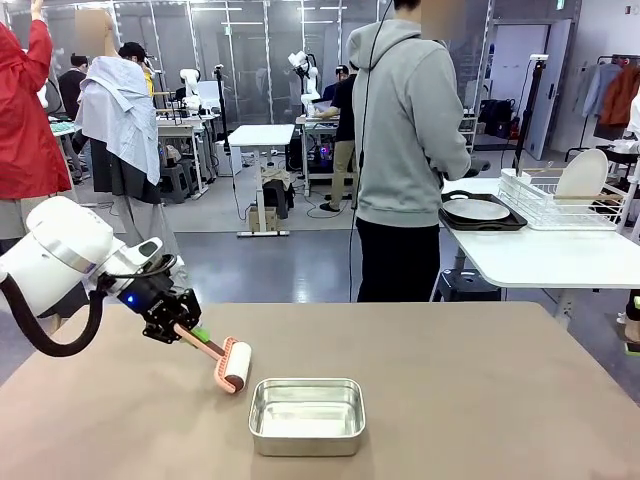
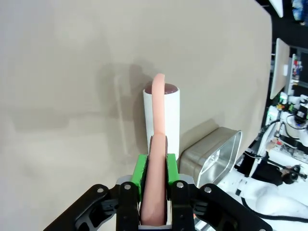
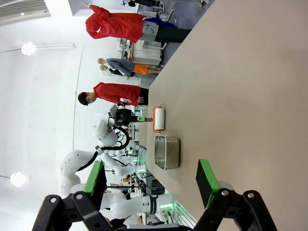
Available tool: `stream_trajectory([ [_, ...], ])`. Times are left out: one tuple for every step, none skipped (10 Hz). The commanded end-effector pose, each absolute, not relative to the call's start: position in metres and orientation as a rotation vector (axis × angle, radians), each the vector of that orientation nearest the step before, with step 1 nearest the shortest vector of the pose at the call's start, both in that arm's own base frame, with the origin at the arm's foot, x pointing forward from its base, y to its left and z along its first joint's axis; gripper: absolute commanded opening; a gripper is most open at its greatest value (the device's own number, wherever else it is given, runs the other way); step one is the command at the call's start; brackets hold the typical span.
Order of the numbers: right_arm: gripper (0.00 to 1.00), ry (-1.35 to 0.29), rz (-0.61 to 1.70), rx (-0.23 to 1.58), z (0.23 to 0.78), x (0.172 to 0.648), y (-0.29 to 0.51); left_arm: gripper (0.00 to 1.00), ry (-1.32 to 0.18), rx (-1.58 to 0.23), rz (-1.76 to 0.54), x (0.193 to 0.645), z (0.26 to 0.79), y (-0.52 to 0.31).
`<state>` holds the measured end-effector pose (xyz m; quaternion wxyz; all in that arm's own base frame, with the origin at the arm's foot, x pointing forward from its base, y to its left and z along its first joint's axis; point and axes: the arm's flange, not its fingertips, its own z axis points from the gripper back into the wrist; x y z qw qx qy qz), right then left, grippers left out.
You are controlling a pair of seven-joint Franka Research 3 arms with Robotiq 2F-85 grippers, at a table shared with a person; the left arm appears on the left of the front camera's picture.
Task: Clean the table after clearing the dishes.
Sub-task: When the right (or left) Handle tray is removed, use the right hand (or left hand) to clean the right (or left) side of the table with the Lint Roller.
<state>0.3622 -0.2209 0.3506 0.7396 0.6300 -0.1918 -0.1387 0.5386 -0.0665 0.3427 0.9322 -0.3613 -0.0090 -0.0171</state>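
Front view: the left gripper [image 1: 187,331] is pinching a lint roller [image 1: 218,357] by its pink handle [image 1: 200,342], long axis slanting down and away to the white roll [image 1: 238,370] touching the bench [image 1: 480,400], near a steel pan [image 1: 306,415]. Left wrist view: the handle is pointing straight ahead of the gripper. Right wrist view: the right gripper [image 3: 150,177] is hanging spread above the bench.
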Motion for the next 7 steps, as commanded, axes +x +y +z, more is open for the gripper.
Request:
stream_trajectory([
  [0.95, -0.405, -0.305, 1.382, 0.354, 0.359, -0.219, 0.21, -0.035, -0.739, -0.037, 0.538, 0.326, -0.054],
  [0.95, -0.405, -0.305, 1.382, 0.354, 0.359, -0.219, 0.21, -0.030, -0.746, -0.018, 0.537, 0.324, -0.040],
  [0.95, -0.405, -0.305, 1.382, 0.354, 0.359, -0.219, 0.21, -0.031, -0.740, 0.005, 0.537, 0.322, -0.022],
  [0.95, -0.405, -0.305, 1.382, 0.354, 0.359, -0.219, 0.21, -0.037, -0.738, 0.023, 0.535, 0.321, -0.002],
  [0.95, -0.405, -0.305, 1.382, 0.354, 0.359, -0.219, 0.21, -0.038, -0.735, -0.006, 0.532, 0.320, 0.015],
  [0.95, -0.405, -0.305, 1.382, 0.354, 0.359, -0.219, 0.21, 0.007, -0.679, -0.056, 0.529, 0.321, 0.040],
  [0.95, -0.405, -0.305, 1.382, 0.354, 0.359, -0.219, 0.21, 0.024, -0.661, -0.049, 0.530, 0.320, 0.064],
])
